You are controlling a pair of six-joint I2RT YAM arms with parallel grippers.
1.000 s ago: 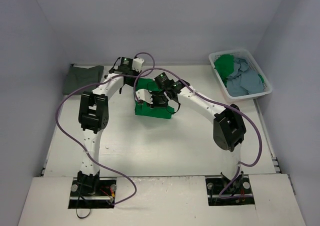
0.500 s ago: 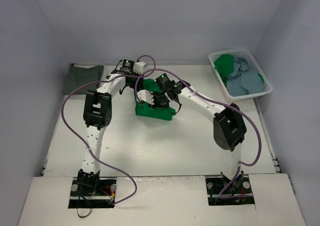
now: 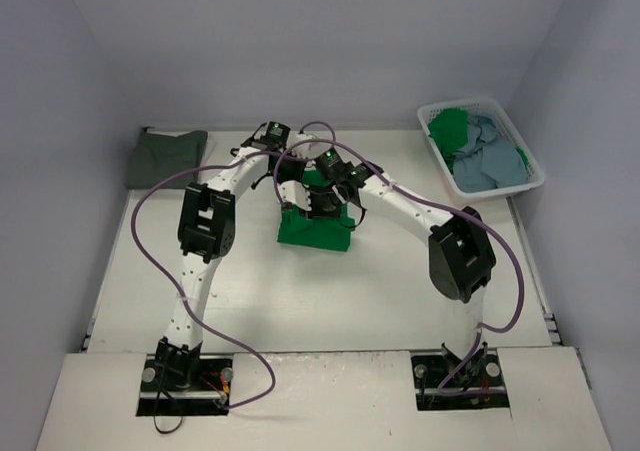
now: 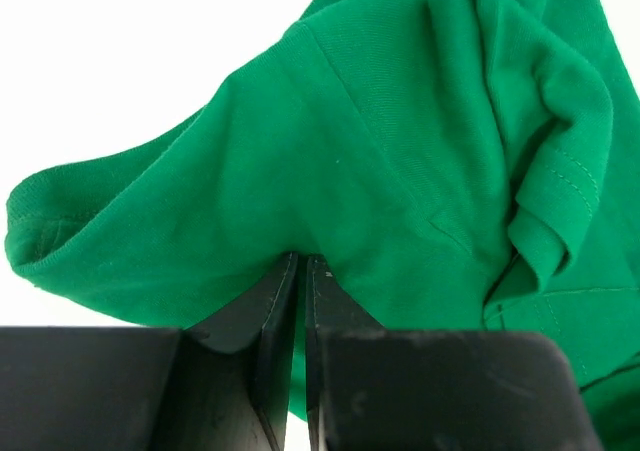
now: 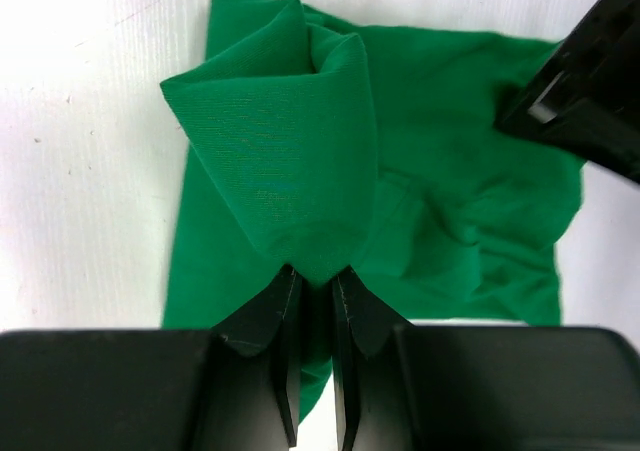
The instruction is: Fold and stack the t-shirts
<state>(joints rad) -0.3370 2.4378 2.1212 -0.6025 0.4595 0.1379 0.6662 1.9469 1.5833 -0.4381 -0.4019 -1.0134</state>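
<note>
while the left gripper (image 4: 303,261) has swung right from the far edge and now pinches the green t-shirt (image 3: 315,233), the right gripper (image 5: 318,271) stays clamped narrowly on a raised fold. the shirt lies mid table (image 3: 300,301), a squarish bundle, long axis unclear.

You look down on a white table (image 3: 300,291) boxed in by three plain, pale lavender-grey walls: a back wall (image 3: 320,41), a left wall (image 3: 50,171) and a right wall (image 3: 590,121). The light is soft and even, with faint shadows. A white board (image 3: 330,401) covers the table's near edge. A white basket (image 3: 470,103) sits in the far right corner.
</note>
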